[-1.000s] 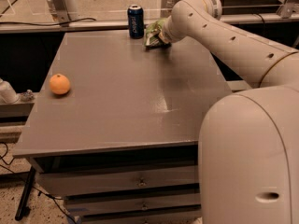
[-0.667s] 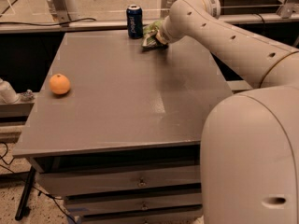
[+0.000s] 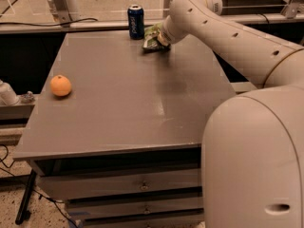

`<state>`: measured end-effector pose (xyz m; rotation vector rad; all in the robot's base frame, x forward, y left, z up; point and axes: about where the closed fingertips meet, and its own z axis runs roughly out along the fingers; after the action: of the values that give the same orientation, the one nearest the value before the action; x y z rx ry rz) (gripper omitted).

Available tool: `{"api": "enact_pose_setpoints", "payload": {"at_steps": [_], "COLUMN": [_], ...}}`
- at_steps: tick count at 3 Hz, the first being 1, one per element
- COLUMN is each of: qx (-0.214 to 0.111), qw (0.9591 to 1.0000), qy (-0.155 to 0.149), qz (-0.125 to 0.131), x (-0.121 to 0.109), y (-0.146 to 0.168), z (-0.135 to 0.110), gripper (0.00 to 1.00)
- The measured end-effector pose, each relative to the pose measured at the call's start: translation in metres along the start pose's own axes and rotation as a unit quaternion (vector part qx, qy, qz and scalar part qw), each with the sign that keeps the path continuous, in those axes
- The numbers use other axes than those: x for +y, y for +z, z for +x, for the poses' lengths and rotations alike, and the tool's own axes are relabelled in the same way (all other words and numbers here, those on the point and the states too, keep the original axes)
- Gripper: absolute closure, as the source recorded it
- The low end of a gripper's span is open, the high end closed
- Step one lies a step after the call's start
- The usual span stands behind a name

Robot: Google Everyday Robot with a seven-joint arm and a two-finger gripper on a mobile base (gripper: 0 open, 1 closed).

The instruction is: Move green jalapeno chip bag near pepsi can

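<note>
We see the green jalapeno chip bag (image 3: 151,37) at the far edge of the table (image 3: 123,113), a little right of the middle, crumpled and tipped up rather than lying flat. Just to its left stands the pepsi can (image 3: 136,22), upright, so close that the two are nearly touching; we cannot tell whether they do.

The gripper (image 3: 162,42) is right against the bag's right side, at the end of the pale arm (image 3: 228,32), which reaches in from the right and slopes down to the far edge. The wrist hides the gripper's end, so we cannot tell how far it is open or whether it has hold of the bag.

Well apart from these, near the table's left edge, an orange (image 3: 61,85) sits alone. Below the near edge are grey drawers (image 3: 142,186). The robot's rounded white body (image 3: 256,165) fills the near right corner.
</note>
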<state>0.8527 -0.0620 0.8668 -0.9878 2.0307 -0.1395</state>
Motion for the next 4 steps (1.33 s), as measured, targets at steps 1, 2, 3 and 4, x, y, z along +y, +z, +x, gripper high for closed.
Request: {"api": "enact_pose_setpoints", "payload": {"at_steps": [1, 2, 3, 4], "qx": [0.008, 0.014, 0.018, 0.012], "qw": [1.0, 0.9999, 0.9998, 0.9998], "qy": [0.004, 0.008, 0.011, 0.006], "qz": [0.0, 0.002, 0.002, -0.011], "x": [-0.001, -0.003, -0.005, -0.006], "y": [-0.004, -0.008, -0.01, -0.024], "z": [0.006, 0.013, 0.016, 0.022], "gripper": [0.35, 0.12, 0.0, 0.0]}}
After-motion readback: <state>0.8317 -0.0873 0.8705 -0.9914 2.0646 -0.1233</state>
